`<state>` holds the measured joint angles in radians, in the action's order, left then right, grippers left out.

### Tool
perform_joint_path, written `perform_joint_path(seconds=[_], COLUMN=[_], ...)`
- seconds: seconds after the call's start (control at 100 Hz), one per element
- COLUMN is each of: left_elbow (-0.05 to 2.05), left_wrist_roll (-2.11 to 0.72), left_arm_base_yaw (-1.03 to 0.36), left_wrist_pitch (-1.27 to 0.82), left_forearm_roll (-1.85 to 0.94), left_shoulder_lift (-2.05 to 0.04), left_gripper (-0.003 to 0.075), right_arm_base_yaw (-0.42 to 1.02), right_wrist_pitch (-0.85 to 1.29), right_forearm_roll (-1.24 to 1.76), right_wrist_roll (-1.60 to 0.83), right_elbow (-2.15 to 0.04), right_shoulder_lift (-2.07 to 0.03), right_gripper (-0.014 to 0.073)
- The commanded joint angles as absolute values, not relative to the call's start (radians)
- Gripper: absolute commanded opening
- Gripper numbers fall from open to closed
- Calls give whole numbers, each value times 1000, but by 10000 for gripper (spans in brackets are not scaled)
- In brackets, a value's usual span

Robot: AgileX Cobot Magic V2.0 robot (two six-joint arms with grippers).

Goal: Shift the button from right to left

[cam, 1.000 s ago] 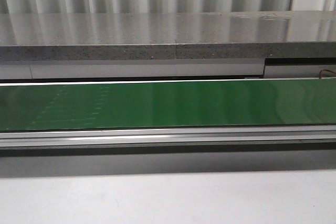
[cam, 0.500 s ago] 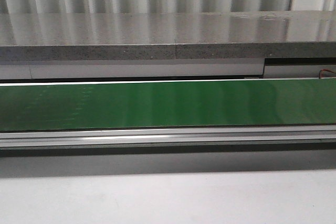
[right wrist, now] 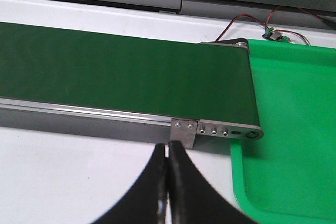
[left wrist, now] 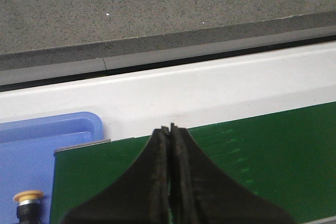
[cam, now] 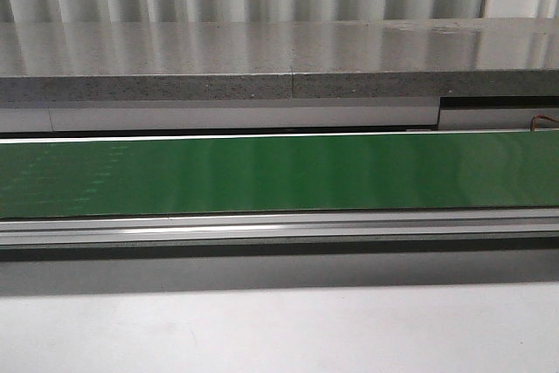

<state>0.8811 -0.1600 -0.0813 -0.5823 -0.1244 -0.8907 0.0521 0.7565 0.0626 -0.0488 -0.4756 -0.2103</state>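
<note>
The button (left wrist: 27,203) shows only in the left wrist view: a yellow-orange cap on a black collar, lying in the blue tray (left wrist: 31,145) beside the end of the green conveyor belt (left wrist: 262,161). Its rear body is cut off by the frame edge. My left gripper (left wrist: 171,128) is shut and empty above the belt, well apart from the button. My right gripper (right wrist: 167,148) is shut and empty over the white table, just in front of the belt's metal end bracket (right wrist: 184,129). Neither gripper shows in the front view.
The green belt (cam: 279,172) runs across the front view with a metal rail (cam: 279,229) before it and a grey stone ledge (cam: 279,58) behind. A green tray (right wrist: 294,129) lies at the belt's right end, with a small wired circuit board (right wrist: 273,34) behind it.
Faint marks on the left part of the belt have shifted; nothing else visibly differs in the front view.
</note>
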Motion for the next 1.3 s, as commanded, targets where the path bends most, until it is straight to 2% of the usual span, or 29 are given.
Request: perform_joint_path(seconds=[0.0,0.38,0.94,1.04,1.29], left_elbow=[828,510,243,193,83], left_wrist_roll=[-152,-152,-152,-152,-152], left_arm_base_yaw=[-90,-90,-88,-88,-88], left_wrist_pitch=[-471,-343,-310,-250,-116], left_forearm_roll=[-146,-171,-191,-184,-159], left_shoulder_lift=[-807,-423,-19,38,31], left_gripper=[-20,-20,-20,-20,-20], right_arm_base_yaw=[56,56,56,56,56], right_wrist_pitch=[684,684,684,684,686], right_forearm_roll=[60,60,60,60,60], right_wrist_roll=[-53,-53,-53,-53,-53], right_elbow=[-501,-501,-501,-501,-501], right_shoulder_lift=[-221,-221,-221,-221,-221], right_gripper=[-67,-67,-67,-67,-67])
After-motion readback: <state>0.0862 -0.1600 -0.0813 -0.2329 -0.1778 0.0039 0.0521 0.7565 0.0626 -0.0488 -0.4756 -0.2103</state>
